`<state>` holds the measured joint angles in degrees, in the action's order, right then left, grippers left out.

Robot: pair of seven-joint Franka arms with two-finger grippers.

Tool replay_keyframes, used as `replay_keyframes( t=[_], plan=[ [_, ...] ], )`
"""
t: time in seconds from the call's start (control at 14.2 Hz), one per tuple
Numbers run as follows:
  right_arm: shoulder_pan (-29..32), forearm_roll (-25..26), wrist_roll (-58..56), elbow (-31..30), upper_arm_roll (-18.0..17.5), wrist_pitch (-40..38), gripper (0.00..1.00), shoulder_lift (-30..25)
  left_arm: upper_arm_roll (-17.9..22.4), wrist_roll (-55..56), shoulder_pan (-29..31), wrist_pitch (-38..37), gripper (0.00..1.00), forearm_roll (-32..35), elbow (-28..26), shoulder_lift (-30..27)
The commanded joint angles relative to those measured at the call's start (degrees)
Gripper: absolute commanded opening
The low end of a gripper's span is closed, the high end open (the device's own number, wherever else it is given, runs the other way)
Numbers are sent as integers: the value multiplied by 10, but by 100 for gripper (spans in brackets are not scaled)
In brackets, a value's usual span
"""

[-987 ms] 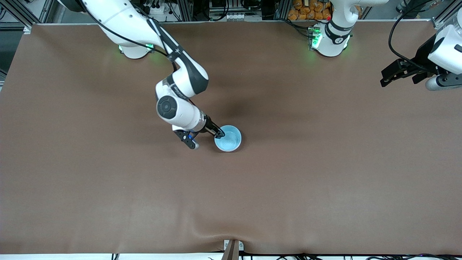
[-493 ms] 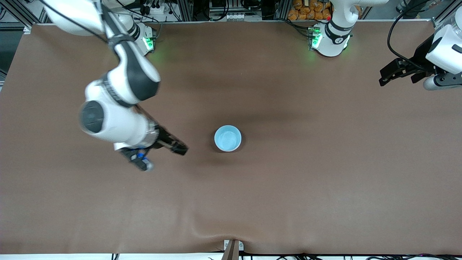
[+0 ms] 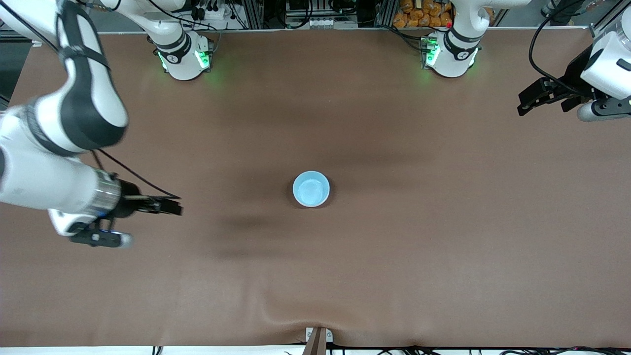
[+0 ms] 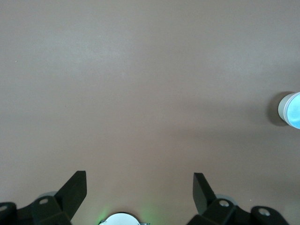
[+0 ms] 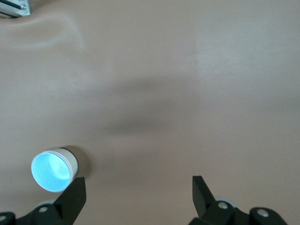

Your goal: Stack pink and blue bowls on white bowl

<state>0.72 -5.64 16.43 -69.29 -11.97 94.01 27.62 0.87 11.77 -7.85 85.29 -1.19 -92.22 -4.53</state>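
Note:
The light blue bowl (image 3: 311,189) stands upright at the middle of the table. It also shows in the right wrist view (image 5: 51,169) and at the edge of the left wrist view (image 4: 293,110), where its outer wall looks pale whitish. The pink and white bowls do not show as separate things. I cannot tell whether they sit under the blue one. My right gripper (image 3: 170,206) is open and empty, up over bare table toward the right arm's end, well away from the bowl. It is also open in its wrist view (image 5: 138,185). My left gripper (image 3: 530,101) waits open and empty over the left arm's end, as its wrist view (image 4: 139,180) shows.
The brown table cover (image 3: 394,246) has a wrinkle near its front edge by a small metal bracket (image 3: 318,337). The two arm bases (image 3: 182,54) (image 3: 448,54) stand along the table's back edge.
My right gripper has left the blue bowl's rim and swung up and away toward the right arm's end of the table. The bowl stayed put. The left arm barely moved.

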Motion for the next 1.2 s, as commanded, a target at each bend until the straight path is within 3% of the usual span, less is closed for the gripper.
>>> replay_keyframes(
  t=[0.0, 0.07, 0.35, 0.56, 0.7, 1.13],
  plan=[
    [8, 18, -8, 0, 11, -55, 100, -71, 0, -24, 2, -10, 100, 1, 1, -8],
    [2, 22, -2, -14, 33, -72, 100, -102, 0, -24, 2, -10, 100, 1, 1, -8],
    [-2, 32, 10, -136, 60, -103, 100, -235, 0, -24, 0, -10, 100, 6, 1, -7],
    [-5, 55, 9, -234, 62, -85, 100, -316, -1, -23, 1, -10, 100, 8, 3, -7],
    [-7, 56, -2, -254, 63, -88, 100, -338, -1, -22, 3, -10, 100, 8, 5, -6],
    [-6, 85, -63, -197, 64, -72, 100, -299, 1, -24, 5, -10, 100, 3, 14, -3]
  ],
)
